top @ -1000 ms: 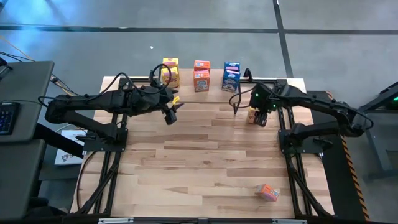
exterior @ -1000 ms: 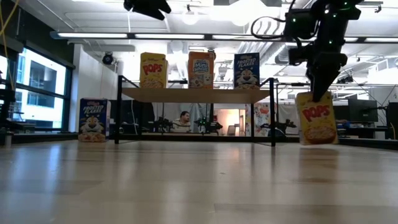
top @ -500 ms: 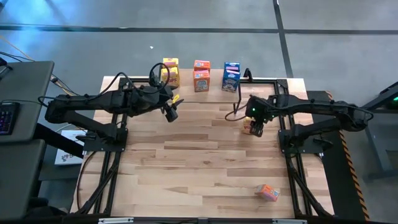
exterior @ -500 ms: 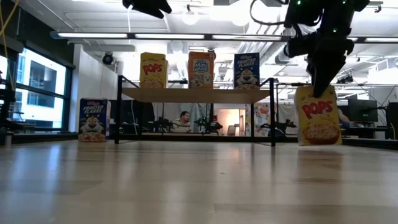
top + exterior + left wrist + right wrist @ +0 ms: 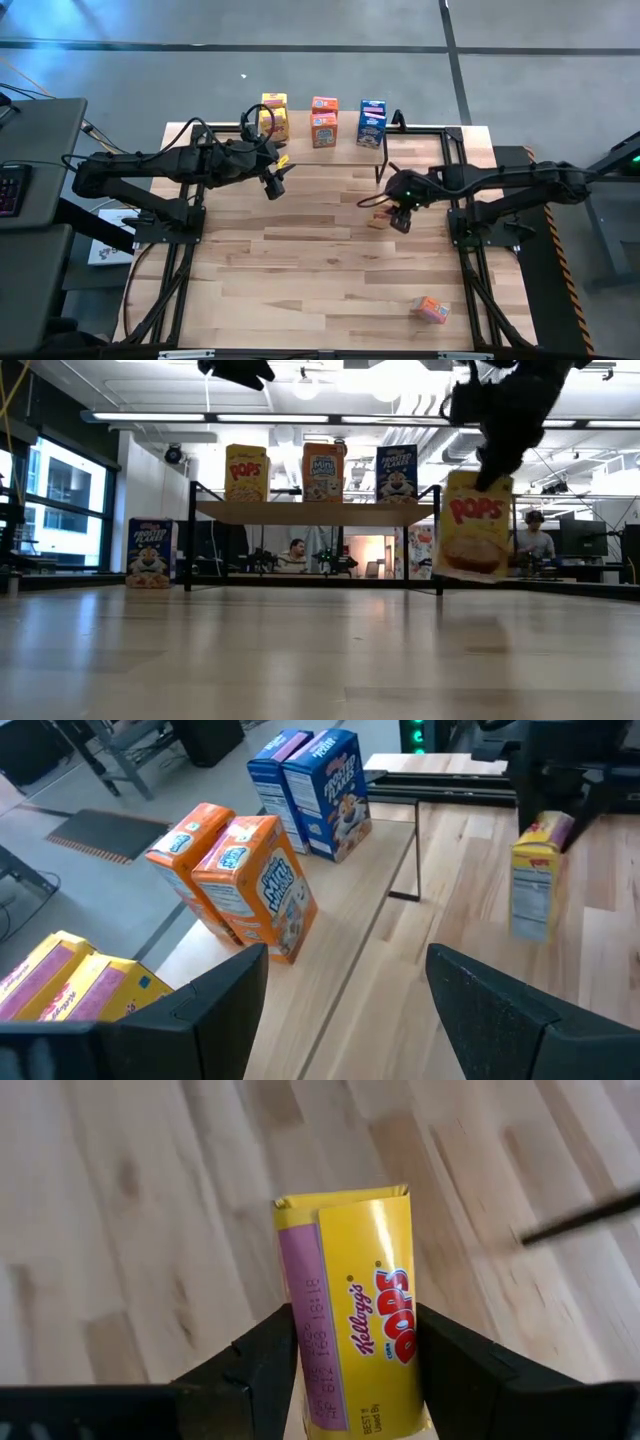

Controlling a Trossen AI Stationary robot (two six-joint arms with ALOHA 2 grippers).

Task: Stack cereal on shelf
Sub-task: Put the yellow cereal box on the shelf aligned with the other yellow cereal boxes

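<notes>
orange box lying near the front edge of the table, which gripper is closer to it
Right. The right gripper, holding a yellow Pops box, is nearer the orange box; the left gripper hovers open farther away by the shelf.

Yellow box (image 5: 377, 221) in right fingers (image 5: 398, 222)

The wooden table (image 5: 300, 260) carries the shelf (image 5: 315, 511), a light plank on thin black legs at its far edge. On the shelf stand three pairs of boxes in a row: two yellow boxes (image 5: 246, 473), two orange boxes (image 5: 323, 471) in the middle and two blue boxes (image 5: 396, 473). Another blue box (image 5: 149, 553) stands upright at table level beside the shelf's end, past the yellow boxes. An orange box (image 5: 432, 309) lies tilted on the table near its front right corner, well apart from the rest.
</notes>
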